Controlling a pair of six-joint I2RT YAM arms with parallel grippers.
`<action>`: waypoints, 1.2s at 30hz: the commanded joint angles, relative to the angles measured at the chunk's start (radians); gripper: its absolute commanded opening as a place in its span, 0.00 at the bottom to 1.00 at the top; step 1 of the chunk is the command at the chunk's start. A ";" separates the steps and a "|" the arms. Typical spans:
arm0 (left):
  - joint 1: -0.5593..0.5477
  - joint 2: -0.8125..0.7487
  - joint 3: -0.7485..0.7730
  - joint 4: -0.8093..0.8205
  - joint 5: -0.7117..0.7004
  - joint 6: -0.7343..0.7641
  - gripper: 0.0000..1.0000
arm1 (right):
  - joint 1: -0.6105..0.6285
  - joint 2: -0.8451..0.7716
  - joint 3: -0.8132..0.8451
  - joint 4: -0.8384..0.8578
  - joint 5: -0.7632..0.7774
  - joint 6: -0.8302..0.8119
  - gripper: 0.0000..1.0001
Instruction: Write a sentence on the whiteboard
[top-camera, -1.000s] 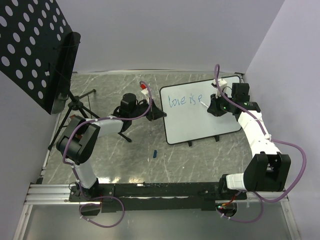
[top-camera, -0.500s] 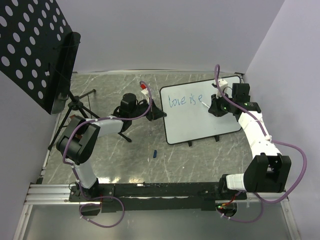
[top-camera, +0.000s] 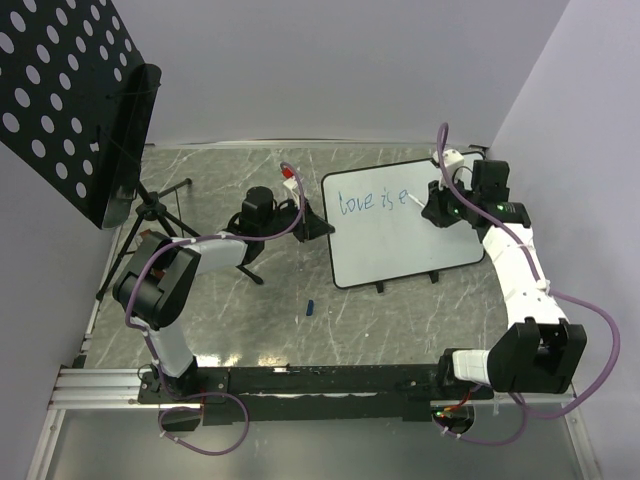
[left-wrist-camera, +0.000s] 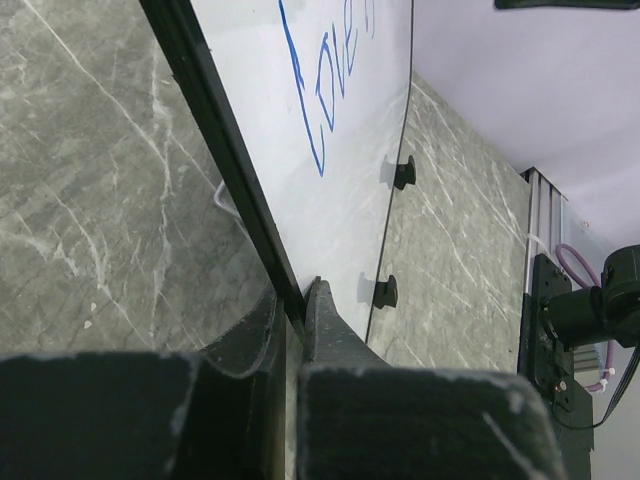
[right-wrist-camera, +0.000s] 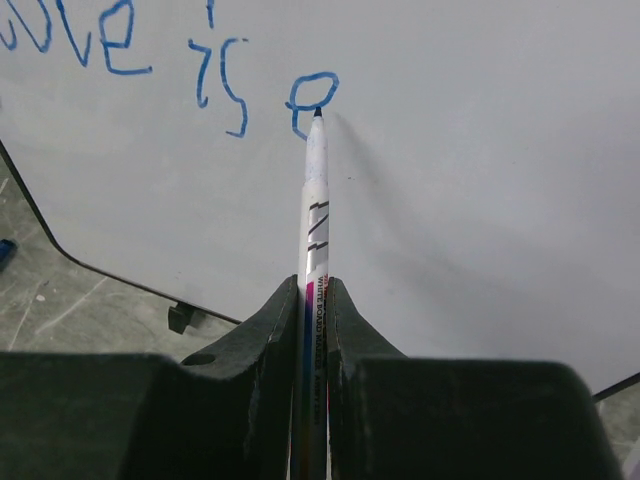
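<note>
The whiteboard (top-camera: 400, 240) stands tilted at the right of the table, white with a thin black rim. Blue handwriting on it, the sentence (top-camera: 372, 202), reads "love is e". My right gripper (top-camera: 432, 207) is shut on a white whiteboard marker (right-wrist-camera: 315, 200); its tip rests at the right side of the last "e" (right-wrist-camera: 310, 100). My left gripper (top-camera: 318, 226) is shut on the board's left rim (left-wrist-camera: 215, 150), one finger above the board and one under it. The writing also shows in the left wrist view (left-wrist-camera: 320, 100).
A black perforated panel on a tripod stand (top-camera: 70, 100) fills the back left. A small blue marker cap (top-camera: 310, 307) lies on the grey marble table in front of the board. The board's black feet (left-wrist-camera: 385, 291) stick out at its near edge. Walls close in behind and to the right.
My right gripper has shifted a little right and away with the marker. The last "e" now looks finished. The left arm and the board have not moved.
</note>
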 joint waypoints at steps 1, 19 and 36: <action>-0.019 -0.010 -0.003 -0.021 -0.007 0.152 0.01 | -0.010 -0.062 0.060 -0.002 -0.015 0.018 0.00; -0.019 -0.011 -0.005 -0.023 -0.010 0.154 0.01 | -0.023 -0.078 0.036 0.030 -0.046 0.023 0.00; -0.019 -0.007 0.000 -0.026 -0.008 0.156 0.01 | -0.042 -0.042 0.037 0.059 -0.061 0.004 0.00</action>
